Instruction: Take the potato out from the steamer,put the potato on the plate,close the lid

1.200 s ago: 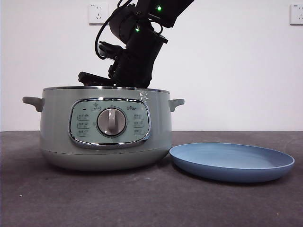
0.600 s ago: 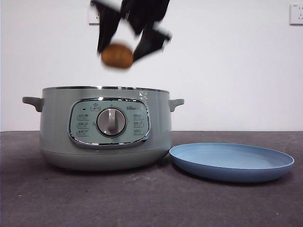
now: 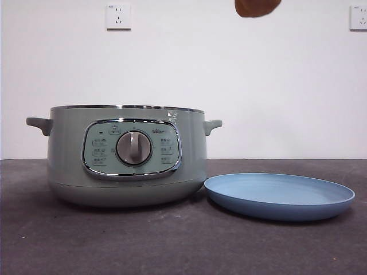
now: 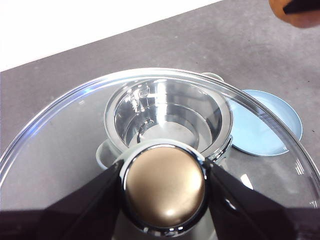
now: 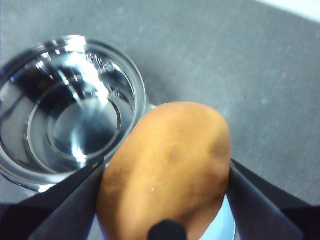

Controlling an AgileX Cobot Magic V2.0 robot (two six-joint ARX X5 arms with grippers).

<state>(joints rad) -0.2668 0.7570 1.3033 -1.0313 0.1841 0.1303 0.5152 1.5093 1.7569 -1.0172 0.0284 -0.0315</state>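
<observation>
The tan-brown potato (image 5: 175,150) is high in the air, and my right gripper (image 5: 167,162) is shut on it, one black jaw on each side. In the front view only the potato's underside (image 3: 257,7) shows at the top edge, above the light-blue plate (image 3: 279,195). The sage-green steamer (image 3: 126,154) stands open on the table, its steel inner pot (image 5: 70,115) empty. My left gripper (image 4: 164,162) is shut on the knob (image 4: 165,187) of the glass lid (image 4: 60,145), held high over the steamer (image 4: 167,117). The plate (image 4: 265,125) lies right beside the steamer.
The dark grey table (image 3: 183,252) runs in front of both items. A white wall with two sockets (image 3: 118,16) stands behind. In the left wrist view the potato (image 4: 300,15) and a black jaw show at one corner.
My right gripper has lifted the potato out of the steamer, up and to the right, until the arm left the front view and only the potato's underside shows.
</observation>
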